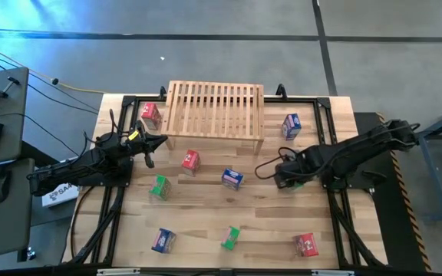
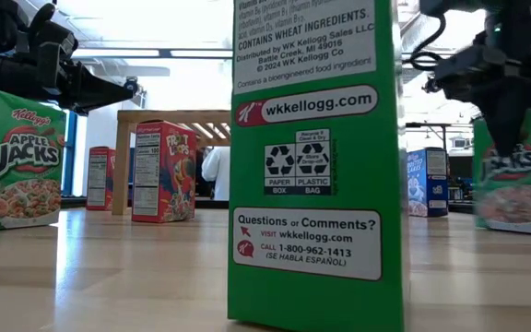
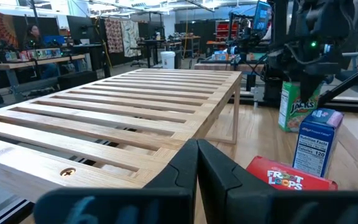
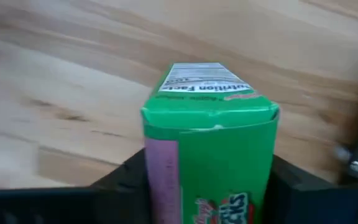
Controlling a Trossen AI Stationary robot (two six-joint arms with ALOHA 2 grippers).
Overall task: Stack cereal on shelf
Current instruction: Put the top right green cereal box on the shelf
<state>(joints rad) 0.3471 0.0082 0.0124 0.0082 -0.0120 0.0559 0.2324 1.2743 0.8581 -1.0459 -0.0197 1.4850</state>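
Green box [image 4: 210,155] sits pinched in your right gripper [image 1: 288,175]; lift it level to the shelf [image 1: 215,109], left gripper [image 1: 150,147] pressed together.

Both arms are black and jointed. The left arm [image 1: 79,165] carries a small yellow tag near its wrist; a looped black cable hangs off the right arm [image 1: 344,157].

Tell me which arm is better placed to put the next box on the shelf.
The right one, probably. Its gripper already has a green box between its fingers, beside the shelf. The left gripper is near the shelf too, but it is shut and holds nothing.
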